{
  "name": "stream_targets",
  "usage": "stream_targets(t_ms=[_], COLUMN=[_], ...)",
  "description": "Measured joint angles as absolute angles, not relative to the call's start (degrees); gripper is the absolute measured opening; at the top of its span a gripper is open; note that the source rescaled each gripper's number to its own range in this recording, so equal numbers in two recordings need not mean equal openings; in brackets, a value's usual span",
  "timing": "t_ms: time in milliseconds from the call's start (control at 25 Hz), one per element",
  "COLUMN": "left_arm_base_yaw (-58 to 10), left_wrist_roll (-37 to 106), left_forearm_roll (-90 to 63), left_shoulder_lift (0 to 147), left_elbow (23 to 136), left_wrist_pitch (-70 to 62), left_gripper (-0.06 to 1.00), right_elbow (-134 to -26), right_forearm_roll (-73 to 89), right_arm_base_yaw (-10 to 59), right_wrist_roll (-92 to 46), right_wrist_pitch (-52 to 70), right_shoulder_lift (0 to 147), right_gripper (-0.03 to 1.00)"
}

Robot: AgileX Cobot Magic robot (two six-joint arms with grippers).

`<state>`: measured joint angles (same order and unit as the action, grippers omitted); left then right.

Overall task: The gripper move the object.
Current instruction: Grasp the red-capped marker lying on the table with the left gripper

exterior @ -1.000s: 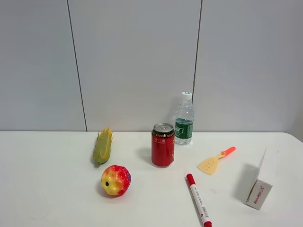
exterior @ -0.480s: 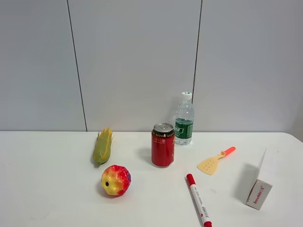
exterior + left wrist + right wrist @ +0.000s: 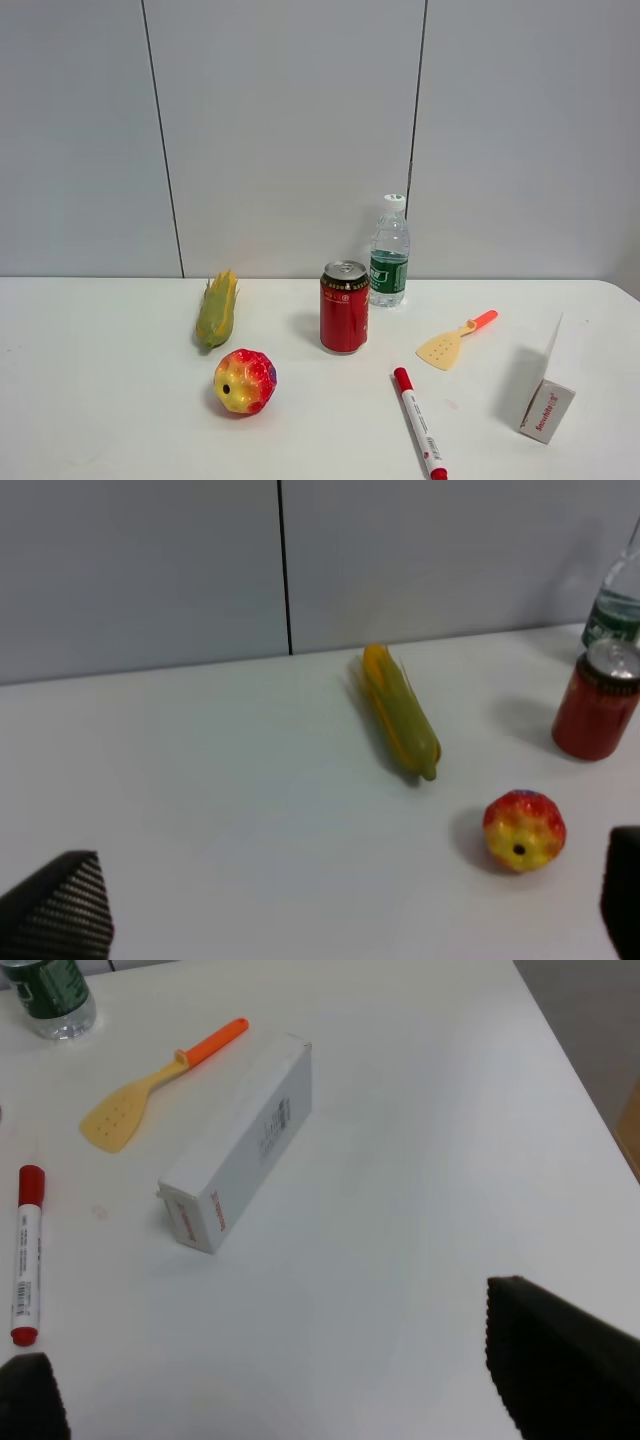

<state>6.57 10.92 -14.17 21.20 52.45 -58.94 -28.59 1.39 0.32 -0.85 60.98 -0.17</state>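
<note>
Only cropped jaws, marker pen (image 3: pixel 27 1260) whole.

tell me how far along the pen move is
Nothing looks done: the pen lies flat on the table, apart from the can and the white box, untouched. In hand: nothing; the right gripper is open and empty, short of the pen, and the left gripper is open too. To do: reach, grasp, move it.
</note>
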Motion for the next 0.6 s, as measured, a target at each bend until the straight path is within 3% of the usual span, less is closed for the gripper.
stream_targets(t_ms=[320,600], left_arm_base_yaw=[5.6,-9.2], left_wrist_roll=[18.5,20.0], left_forearm_roll=[-20.4,-17.3], left_shoulder_lift=[53.7,80.5], left_elbow=[75.3,94.2], left_wrist_pitch=[-57.1,-55.6], left_gripper=[1.0,1.0], right_elbow=[-28.6,-28.6], right_forearm_roll=[1.4,1.4], right_arm_base_yaw=[0.3,0.3], right_wrist_roll=[-0.8,-0.8], right_wrist_pitch=[61.0,61.0], right_shoulder_lift=[-0.2,-0.2], right_gripper=[1.0,1.0])
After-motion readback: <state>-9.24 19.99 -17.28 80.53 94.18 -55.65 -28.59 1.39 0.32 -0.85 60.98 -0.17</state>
